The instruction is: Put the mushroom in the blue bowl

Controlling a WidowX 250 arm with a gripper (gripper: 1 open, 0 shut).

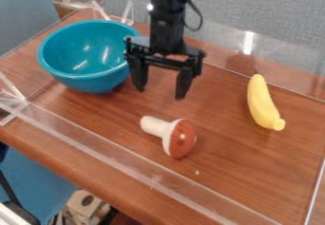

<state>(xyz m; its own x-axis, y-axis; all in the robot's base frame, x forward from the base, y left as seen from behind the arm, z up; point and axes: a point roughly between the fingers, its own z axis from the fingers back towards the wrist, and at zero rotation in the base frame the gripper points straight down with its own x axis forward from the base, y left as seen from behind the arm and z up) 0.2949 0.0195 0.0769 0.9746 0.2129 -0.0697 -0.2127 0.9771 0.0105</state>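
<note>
Hanging with its fingers pointed straight down at the table, the gripper (pixel 162 74) stands spread wide and has hold of nothing; its dark prongs hover clear of the wood, just beside the blue bowl (pixel 89 56) on the bowl's right. The mushroom (pixel 172 135) lies on its side on the table nearer the front edge, cream stem aimed up and left, reddish cap toward the low clear wall (pixel 89 143) that borders the table, so it is loose, well apart from the bowl and not under the fingers. The banana (pixel 263 101) lies off to the right, out of the way. Judging from this, the risk is in the grasp: a rounded cap lying tilted could squirt or roll from closing fingers, possibly toward the front wall, and a descent aimed too far left could strike the bowl's rim instead.
</note>
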